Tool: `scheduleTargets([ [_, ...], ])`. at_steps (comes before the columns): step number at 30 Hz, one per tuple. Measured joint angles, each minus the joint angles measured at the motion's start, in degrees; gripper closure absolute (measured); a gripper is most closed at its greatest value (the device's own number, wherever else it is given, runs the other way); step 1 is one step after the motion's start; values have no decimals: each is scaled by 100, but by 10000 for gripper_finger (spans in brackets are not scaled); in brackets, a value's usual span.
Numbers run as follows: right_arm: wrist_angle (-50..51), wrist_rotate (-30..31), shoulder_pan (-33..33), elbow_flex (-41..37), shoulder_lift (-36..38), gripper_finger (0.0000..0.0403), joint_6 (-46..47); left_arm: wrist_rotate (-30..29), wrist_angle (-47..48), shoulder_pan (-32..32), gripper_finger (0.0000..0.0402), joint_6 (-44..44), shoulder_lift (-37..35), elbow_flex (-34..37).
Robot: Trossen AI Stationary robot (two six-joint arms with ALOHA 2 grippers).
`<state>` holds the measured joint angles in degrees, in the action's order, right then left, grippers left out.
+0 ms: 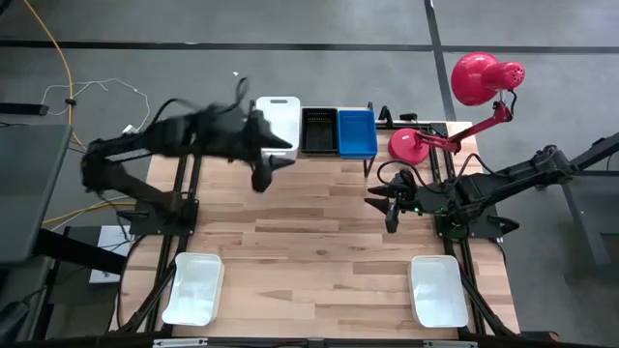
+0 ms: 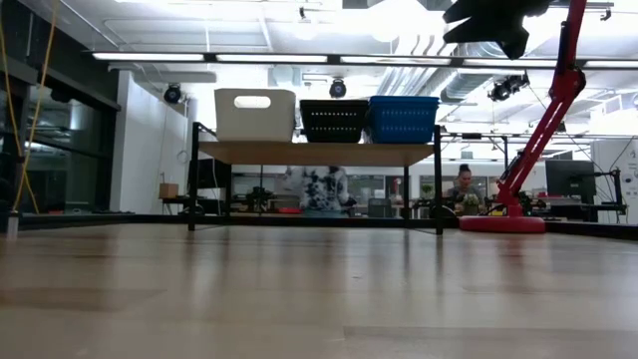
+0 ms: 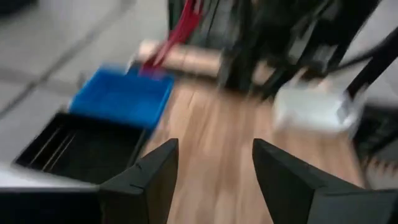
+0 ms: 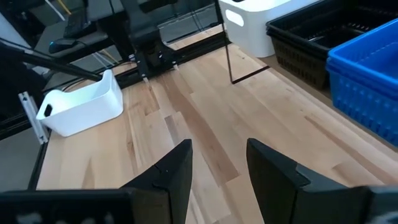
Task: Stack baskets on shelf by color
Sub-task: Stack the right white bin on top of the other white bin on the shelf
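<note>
Baskets sit in two places: three on the shelf at the far edge of the wooden surface, and two white ones still down at the near corners. On the shelf plank they stand in a row, each touching the next: the white basket, the black basket, the blue basket. The near-left white basket and near-right white basket lie well apart from each other and from the shelf.

I judge them light, thin-walled plastic, stiff enough to keep shape yet smooth and likely to slip, so I would pinch a rim over one wall, near a short end where the white ones show a handle slot, and nest each squarely.

My left claw hangs just in front of the shelf's white basket, fingers spread and holding nothing. My right claw waits over the right side of the surface, fingers parted and empty.
</note>
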<state>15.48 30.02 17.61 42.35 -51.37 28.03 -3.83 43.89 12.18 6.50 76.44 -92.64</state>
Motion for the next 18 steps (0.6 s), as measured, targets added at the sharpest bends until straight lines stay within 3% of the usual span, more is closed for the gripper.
scheduleTargets([
  [7,-85,144,2,0,0,265,-148,-1205,-2737,-1024,211,921,-1567,2827],
  [11,-345,127,2,0,0,265,-453,-1460,-4121,-1473,211,1459,-2224,4159],
  [15,-815,121,1,0,0,265,-745,-1571,-5384,-1752,211,1831,-2634,4965],
  [18,-1420,-43,-1,0,0,265,-800,-1678,-5582,-1802,211,1939,-2805,5150],
])
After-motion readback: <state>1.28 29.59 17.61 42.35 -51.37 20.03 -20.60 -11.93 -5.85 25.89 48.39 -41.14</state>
